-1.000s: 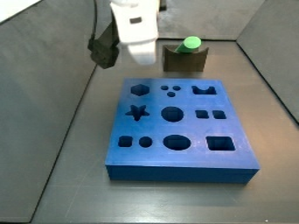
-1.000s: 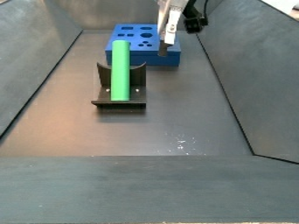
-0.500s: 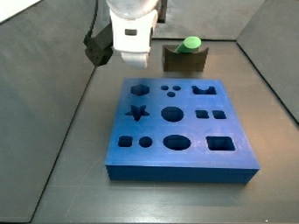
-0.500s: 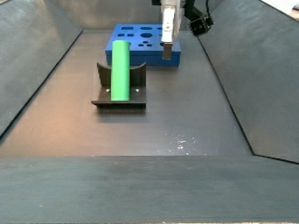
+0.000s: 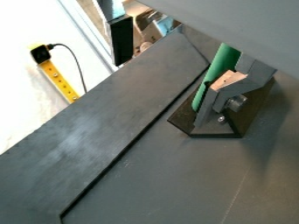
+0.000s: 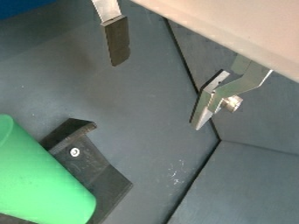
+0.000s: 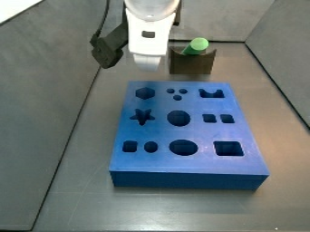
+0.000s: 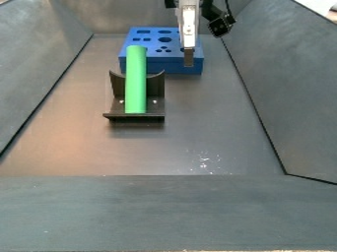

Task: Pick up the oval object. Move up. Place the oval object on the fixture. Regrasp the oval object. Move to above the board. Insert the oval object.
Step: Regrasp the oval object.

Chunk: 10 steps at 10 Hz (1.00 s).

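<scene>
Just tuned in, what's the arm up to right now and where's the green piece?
The green oval object lies on the fixture, held by nothing. The gripper hangs open and empty in the air, near the board's far edge and off to one side of the fixture in a side view. In a wrist view its fingers stand wide apart with only floor between them. The board's holes are all empty, so the regrasp and insertion are not yet done.
</scene>
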Motion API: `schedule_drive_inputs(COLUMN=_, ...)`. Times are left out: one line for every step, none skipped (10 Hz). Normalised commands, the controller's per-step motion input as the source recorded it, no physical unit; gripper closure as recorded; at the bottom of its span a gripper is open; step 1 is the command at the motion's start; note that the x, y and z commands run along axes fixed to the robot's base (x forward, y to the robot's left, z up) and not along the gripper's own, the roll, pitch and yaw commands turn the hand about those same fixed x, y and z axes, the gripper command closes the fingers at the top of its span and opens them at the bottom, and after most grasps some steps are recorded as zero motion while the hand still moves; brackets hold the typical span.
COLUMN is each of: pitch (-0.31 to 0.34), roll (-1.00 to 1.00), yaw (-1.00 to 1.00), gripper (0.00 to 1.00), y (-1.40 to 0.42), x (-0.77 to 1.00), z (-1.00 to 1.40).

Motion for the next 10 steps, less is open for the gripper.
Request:
schedule_drive_inputs(pitch=-0.059, roll=0.08, yaw=0.34, gripper=0.00, y=-0.04, x=0.05, z=-0.01)
schedule_drive_inputs(pitch=-0.112, roll=0.07, yaw=0.26, gripper=0.00, y=-0.04, x=0.04, z=-0.01)
schedule_drive_inputs(pitch=-0.105, roll=0.03, yaw=0.17, gripper=0.00, y=-0.02, x=1.00, z=0.00)
schedule_drive_inputs(pitch=-0.101, roll=0.03, yaw=0.11, gripper=0.00, y=-0.02, x=1.00, z=-0.01)
schedule_drive_inputs(pitch=-0.086, roll=0.04, yaw=0.07, gripper=0.00, y=-0.02, x=1.00, z=-0.03)
schedule_drive_inputs(pitch=-0.077, roll=0.07, yaw=0.03, gripper=0.00, y=-0.02, x=1.00, z=-0.03)
schedule_drive_inputs(pitch=-0.063, roll=0.09, yaw=0.00, gripper=0.00, y=-0.02, x=1.00, z=-0.03)
schedule_drive_inputs(pitch=-0.041, roll=0.09, yaw=-0.03, gripper=0.00, y=-0.01, x=1.00, z=-0.04)
schedule_drive_inputs(pitch=-0.011, roll=0.10, yaw=-0.04, gripper=0.00, y=-0.01, x=1.00, z=-0.04)
schedule_drive_inputs(pitch=0.030, roll=0.09, yaw=-0.05, gripper=0.00, y=-0.01, x=1.00, z=-0.04)
